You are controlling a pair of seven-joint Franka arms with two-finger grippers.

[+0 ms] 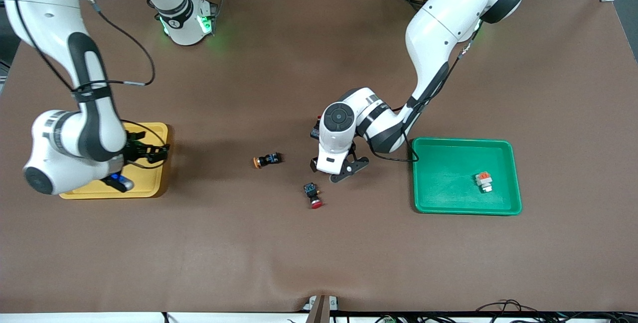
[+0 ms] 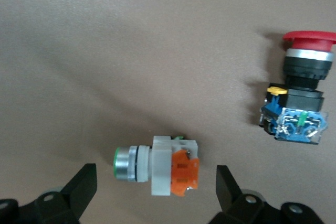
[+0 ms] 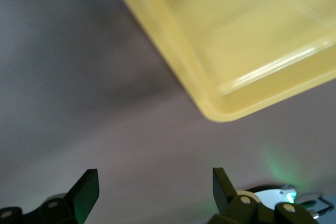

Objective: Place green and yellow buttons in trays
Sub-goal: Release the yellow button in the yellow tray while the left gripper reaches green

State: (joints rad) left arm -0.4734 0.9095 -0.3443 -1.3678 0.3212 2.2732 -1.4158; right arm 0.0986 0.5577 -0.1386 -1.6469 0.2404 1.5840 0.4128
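Observation:
My left gripper (image 1: 339, 172) (image 2: 156, 178) hangs low over the middle of the table, open. A white-bodied button (image 2: 157, 171) with an orange block and a green-rimmed silvery end lies on the mat between its fingers, touching neither; the hand hides it in the front view. Another white-bodied button (image 1: 483, 182) lies in the green tray (image 1: 443, 163). A black button with an orange-yellow cap (image 1: 266, 160) lies on the mat toward the right arm's end. My right gripper (image 1: 152, 152) (image 3: 155, 192) is open and empty, over the yellow tray's (image 1: 149, 191) (image 3: 252, 35) edge.
A red-capped switch (image 1: 314, 196) (image 2: 299, 93) lies just nearer the front camera than my left hand. Another dark switch (image 1: 315, 131) peeks out from under the left wrist. A small blue and silver part of my right hand shows over the yellow tray.

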